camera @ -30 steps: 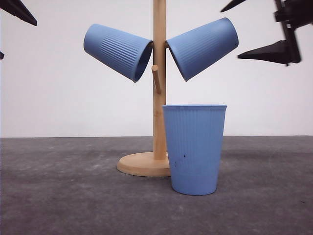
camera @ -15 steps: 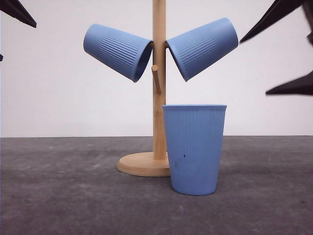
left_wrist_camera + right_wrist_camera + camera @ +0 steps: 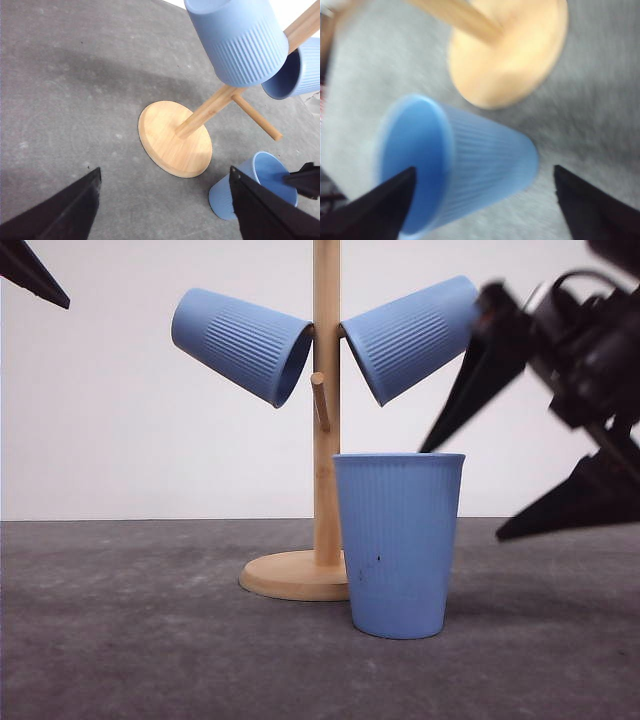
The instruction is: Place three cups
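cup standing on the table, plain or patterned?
Light blue with fine vertical ribbing, standing cup; clearest in the front view.

A wooden stand (image 3: 325,410) rises from its round base on the grey table (image 3: 130,640)

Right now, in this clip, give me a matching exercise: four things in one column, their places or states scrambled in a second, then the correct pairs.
Things:
1. upright cup
2. left hung cup
3. front peg
4. right gripper

States:
A. bare, nothing hung on it
B. jaws spread, beside the standing cup
C. standing on the table, mouth up
D. tilted on a peg of the wooden stand, mouth toward the post

Pairs: 1-C, 2-D, 3-A, 4-B
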`<control>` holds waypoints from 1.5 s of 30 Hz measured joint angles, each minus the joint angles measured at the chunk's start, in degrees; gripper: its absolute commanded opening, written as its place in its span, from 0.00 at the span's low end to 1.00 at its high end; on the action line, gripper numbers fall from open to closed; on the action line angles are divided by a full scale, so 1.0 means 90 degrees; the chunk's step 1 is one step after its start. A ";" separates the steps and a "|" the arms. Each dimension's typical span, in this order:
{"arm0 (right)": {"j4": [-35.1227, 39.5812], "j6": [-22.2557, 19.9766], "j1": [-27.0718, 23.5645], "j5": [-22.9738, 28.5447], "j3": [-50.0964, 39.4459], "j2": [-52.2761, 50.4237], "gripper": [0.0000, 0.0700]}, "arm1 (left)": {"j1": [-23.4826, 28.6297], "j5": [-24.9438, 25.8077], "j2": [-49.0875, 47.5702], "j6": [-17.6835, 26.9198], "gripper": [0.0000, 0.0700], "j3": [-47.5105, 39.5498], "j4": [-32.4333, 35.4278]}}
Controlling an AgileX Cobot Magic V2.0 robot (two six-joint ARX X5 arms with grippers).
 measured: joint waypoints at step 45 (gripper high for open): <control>-0.0150 -0.0043 0.2113 -0.2974 0.0000 -0.0163 0.00 | -0.3461 0.4102 0.2847 0.1062 0.91 0.0000 0.0838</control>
